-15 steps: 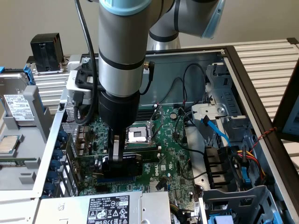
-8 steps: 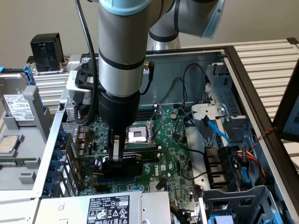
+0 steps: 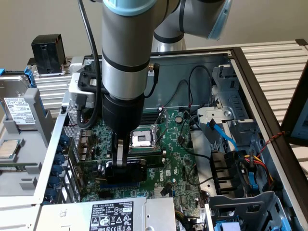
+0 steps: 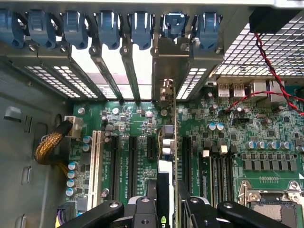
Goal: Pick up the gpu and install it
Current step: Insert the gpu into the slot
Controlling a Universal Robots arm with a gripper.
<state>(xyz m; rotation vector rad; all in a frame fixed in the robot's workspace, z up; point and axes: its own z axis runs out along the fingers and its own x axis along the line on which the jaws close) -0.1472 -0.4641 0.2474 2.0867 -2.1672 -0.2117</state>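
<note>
The black two-fingered gripper [image 3: 122, 161] on the grey robot arm is clamped on the gpu [image 3: 126, 169], a small, short green circuit-board card with a black cooler shroud. The card stands upright on edge, low over the large green motherboard [image 3: 178, 163] inside the open grey metal computer case [image 3: 269, 115]. In the wrist view the gpu [image 4: 167, 142] appears edge-on, running from the gripper [image 4: 168, 211] to its silver metal end bracket [image 4: 170, 66], which sits at the rear slot openings beneath a row of blue plastic latches [image 4: 109, 28]. I cannot tell whether the card's lower edge is seated in a slot. The card is probably light and rigid yet fragile: the board should not flex, and its small components and contact edge are best left untouched. Gripping across the two flat faces near the upper edge, as here, seems sound, though the smooth shroud may slip under a hard push.
</note>
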